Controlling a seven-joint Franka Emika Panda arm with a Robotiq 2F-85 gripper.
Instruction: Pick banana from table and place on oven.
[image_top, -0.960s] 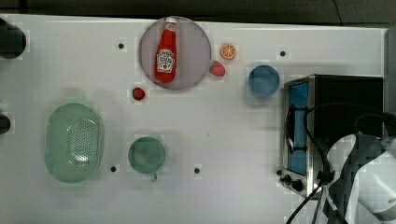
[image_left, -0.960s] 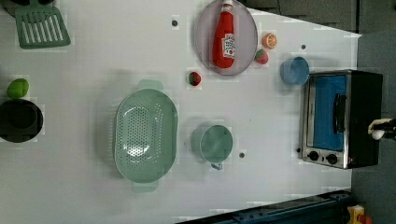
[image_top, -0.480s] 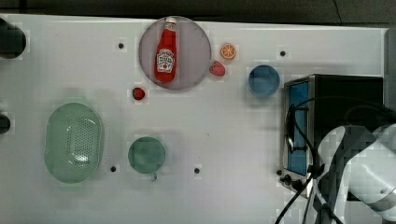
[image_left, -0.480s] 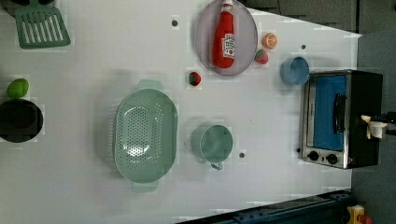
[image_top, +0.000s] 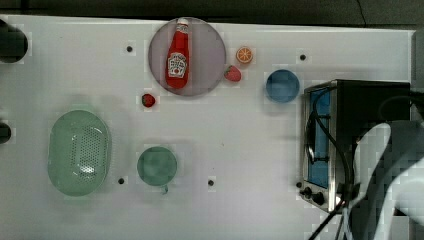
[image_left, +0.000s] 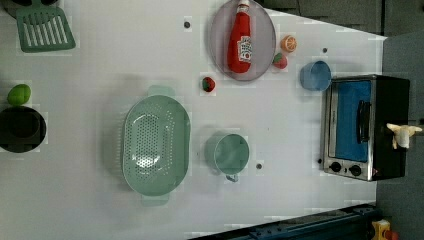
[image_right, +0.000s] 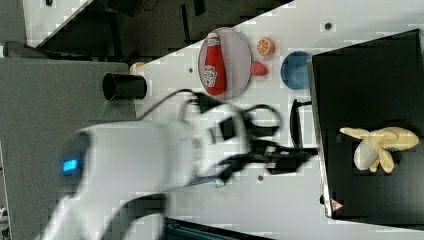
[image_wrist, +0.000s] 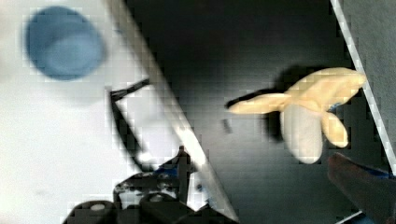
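Now my pincer has let go, jaws wide and empty.
One banana lies on the oven's black top; two strawberries, one orange slice on the table.

You get 2 overhead looks at the bench from the top and left views; the right view and close wrist view share the oven top.
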